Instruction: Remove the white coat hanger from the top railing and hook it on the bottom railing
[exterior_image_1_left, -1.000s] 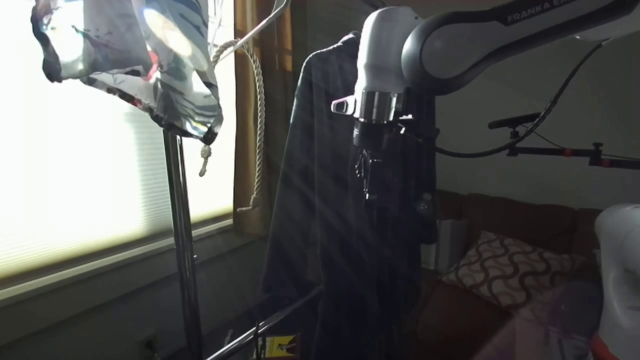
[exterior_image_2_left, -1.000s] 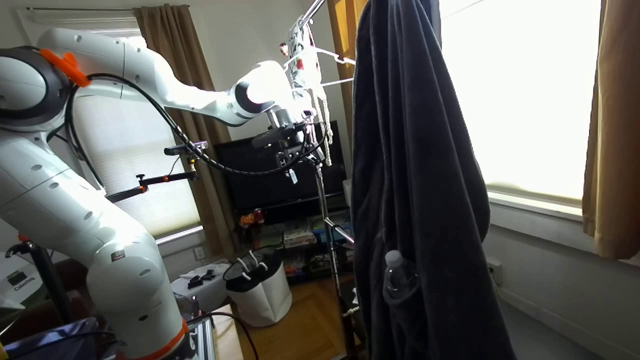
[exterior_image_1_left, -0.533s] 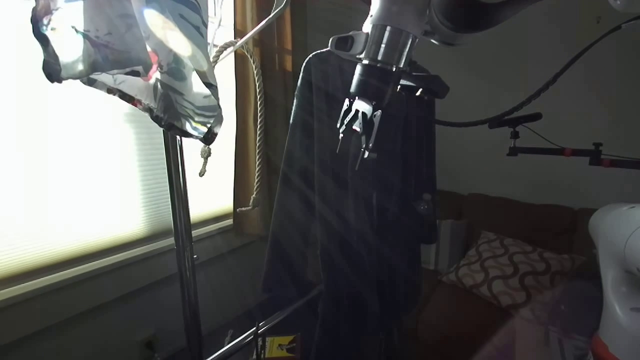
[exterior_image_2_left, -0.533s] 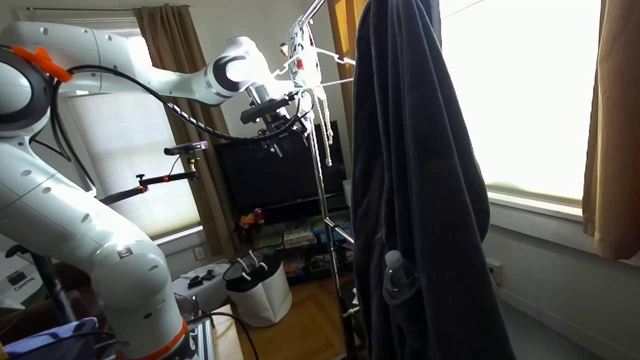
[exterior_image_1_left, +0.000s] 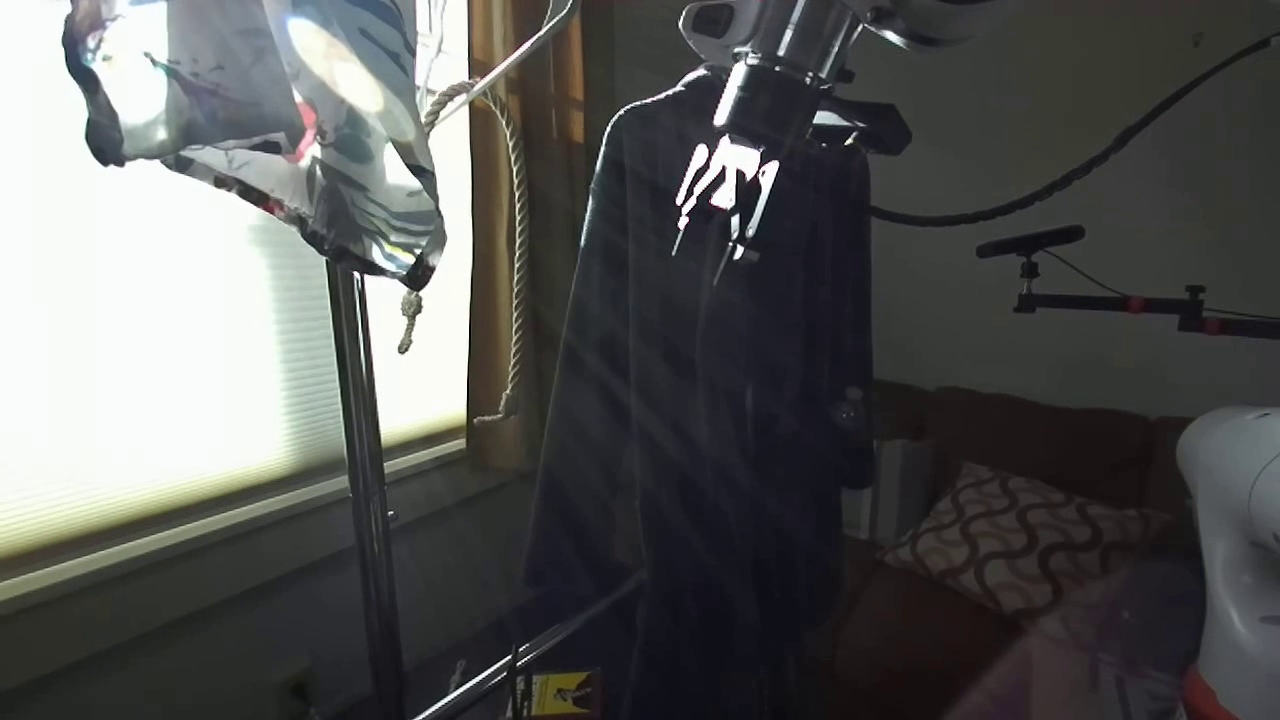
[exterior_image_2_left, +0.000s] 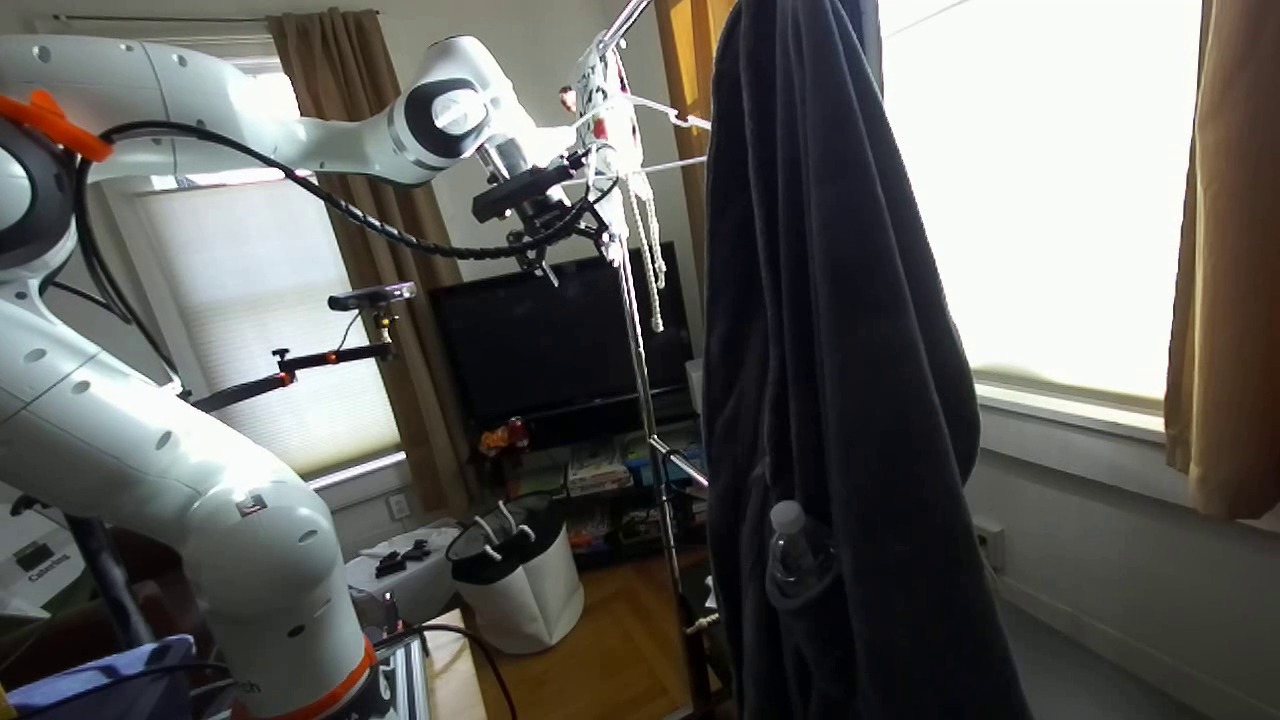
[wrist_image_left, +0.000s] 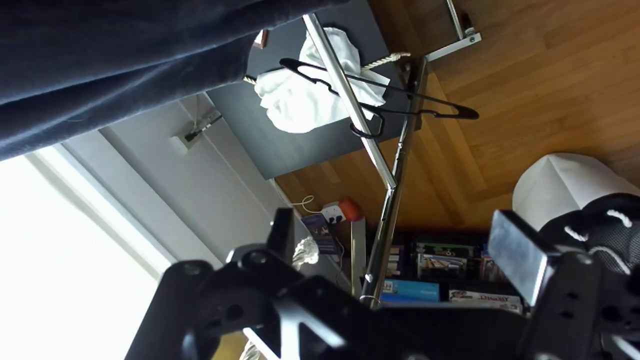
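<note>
The white coat hanger (exterior_image_1_left: 515, 58) shows partly in an exterior view, its slanting bar beside a patterned garment (exterior_image_1_left: 330, 150). Its bars (exterior_image_2_left: 675, 164) also show in an exterior view between the garment and a dark robe, below the top railing (exterior_image_2_left: 626, 22). The bottom railing (wrist_image_left: 345, 85) runs to the chrome post in the wrist view and carries a black hanger (wrist_image_left: 440, 107). It also shows in both exterior views (exterior_image_1_left: 530, 645) (exterior_image_2_left: 684, 465). My gripper (wrist_image_left: 400, 245) is open and empty. In both exterior views (exterior_image_1_left: 698, 260) (exterior_image_2_left: 583, 266) it points downward, tilted, near the garment.
A long dark robe (exterior_image_2_left: 830, 350) with a bottle (exterior_image_2_left: 792, 545) in its pocket hangs on the rack. Rope (exterior_image_1_left: 520, 220) hangs by the garment. A chrome post (wrist_image_left: 382, 240) stands below my gripper. A white cloth (wrist_image_left: 305, 102) lies on the rack's dark base. A white bin (exterior_image_2_left: 525, 595) stands nearby.
My gripper has risen and tilted, drawing back from its lower position. Its fingers show spread apart now; a second ago they were seen edge-on. The hanger and garments show no clear change.
</note>
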